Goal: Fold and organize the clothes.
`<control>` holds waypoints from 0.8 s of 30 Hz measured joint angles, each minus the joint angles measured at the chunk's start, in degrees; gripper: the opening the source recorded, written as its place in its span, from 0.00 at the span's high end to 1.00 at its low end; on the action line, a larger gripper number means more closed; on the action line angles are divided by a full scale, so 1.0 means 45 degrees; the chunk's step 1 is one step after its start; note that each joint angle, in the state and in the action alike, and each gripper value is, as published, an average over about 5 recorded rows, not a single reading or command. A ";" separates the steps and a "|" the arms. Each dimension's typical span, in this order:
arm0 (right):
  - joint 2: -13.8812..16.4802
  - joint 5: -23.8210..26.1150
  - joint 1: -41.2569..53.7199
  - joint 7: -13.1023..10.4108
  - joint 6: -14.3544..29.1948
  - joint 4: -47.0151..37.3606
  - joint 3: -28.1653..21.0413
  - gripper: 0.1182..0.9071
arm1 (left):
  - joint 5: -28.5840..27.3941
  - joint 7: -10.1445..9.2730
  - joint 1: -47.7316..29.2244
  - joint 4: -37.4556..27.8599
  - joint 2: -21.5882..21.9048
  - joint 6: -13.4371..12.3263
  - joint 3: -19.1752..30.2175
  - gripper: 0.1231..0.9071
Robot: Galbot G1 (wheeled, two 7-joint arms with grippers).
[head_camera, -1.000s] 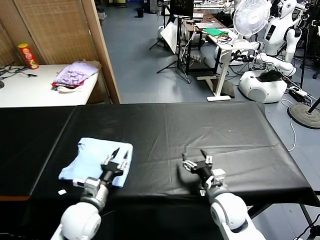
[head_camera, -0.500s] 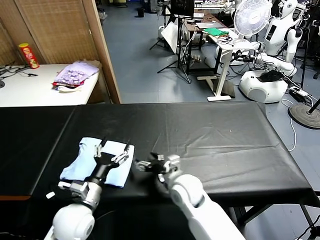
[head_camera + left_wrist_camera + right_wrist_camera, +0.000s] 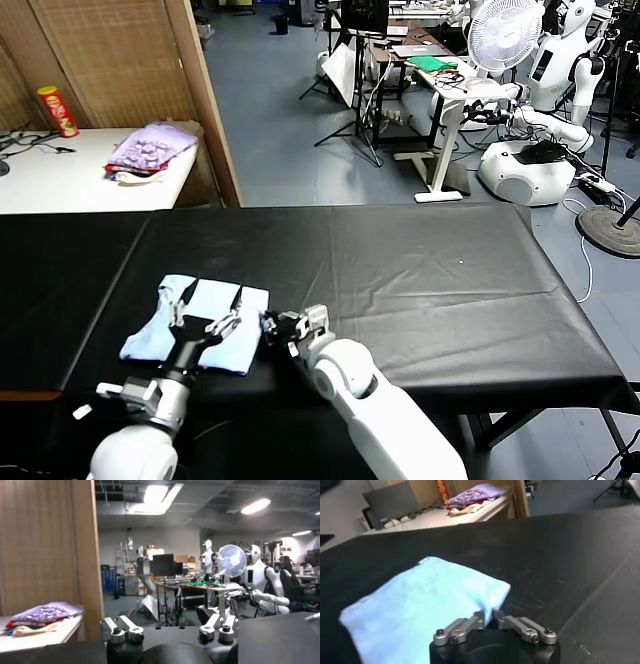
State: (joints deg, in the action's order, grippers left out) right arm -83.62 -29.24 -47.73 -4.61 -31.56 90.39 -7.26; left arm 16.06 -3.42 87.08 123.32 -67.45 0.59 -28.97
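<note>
Counts on and around the black table

One folded light blue T-shirt [image 3: 198, 322] lies on one black table [image 3: 420, 290] at its near left. Two grippers are over it: the left gripper [image 3: 207, 307] with its fingers spread above the shirt, and the right gripper [image 3: 272, 325] pinched together at the shirt's right edge. Far left stands one white side table [image 3: 60, 180], carrying one purple pile of clothes [image 3: 150, 148] and one red and yellow can [image 3: 56, 111]. At the far right are one white fan [image 3: 503, 36] and two white robots [image 3: 560, 60], one only partly seen at the frame's edge.
</note>
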 joint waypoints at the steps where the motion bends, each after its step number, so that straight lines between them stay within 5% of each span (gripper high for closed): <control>1: 0.0008 0.0071 0.0027 0.0071 0.0045 -0.0086 0.0028 0.99 | 0.0000 0.0001 0.0073 0.0003 -0.0017 -0.0028 -0.0077 0.14; 10: 0.0464 0.1399 -0.0169 0.0605 0.0715 -0.0164 0.0531 1.00 | -0.0030 0.0015 0.0628 -0.0004 -0.0244 -0.0328 -0.0665 0.14; 19: 0.2080 0.4299 -0.0551 0.2440 0.2522 0.0536 0.1385 1.00 | -0.0086 -0.0314 0.0756 -0.0328 -0.0481 -0.0283 -0.0736 0.14; 24: 0.3421 0.4836 -0.1061 0.2945 0.3822 0.1424 0.1880 0.82 | 0.0436 -0.0561 0.0818 -0.0613 -0.0435 0.0003 -0.0878 0.14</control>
State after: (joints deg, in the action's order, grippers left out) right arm -68.23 -7.48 -52.50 8.65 -14.37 96.80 1.20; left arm 18.02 -5.95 90.76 120.56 -69.40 0.61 -32.92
